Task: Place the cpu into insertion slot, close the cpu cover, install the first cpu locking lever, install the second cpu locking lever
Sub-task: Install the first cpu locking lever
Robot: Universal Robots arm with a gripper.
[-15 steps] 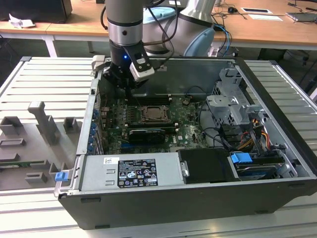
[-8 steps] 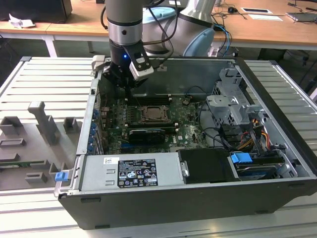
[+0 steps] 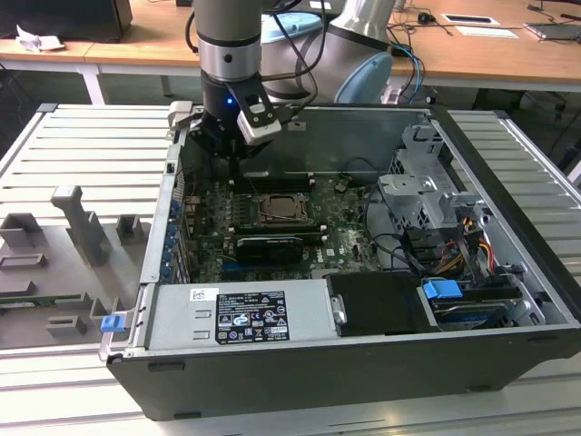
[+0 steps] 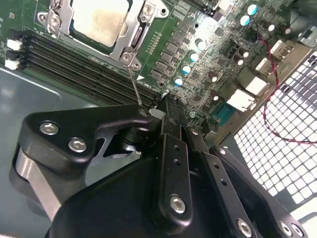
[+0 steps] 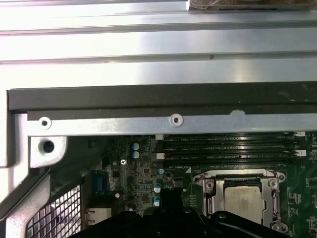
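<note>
— Near the front of the case sits the power supply [image 3: 236, 313], then the black card [image 3: 263, 245]. Where is the cpu?
— Just beyond them, the cpu [image 3: 282, 209] lies in the insertion slot [image 3: 307, 216], with the cpu cover [image 4: 132, 30] down over it. Past the memory slots [image 4: 74, 64], farther back and toward the exterior view's left, hangs the gripper [image 3: 229, 150].
— Open or closed?
— Closed. A thin locking lever [image 4: 133, 82] rises from the socket corner and seems to meet the gripper's tip.
— Risk?
— I judge the springy lever could slip free and snap back, or miss its catch, leaving the cover unclamped.
</note>
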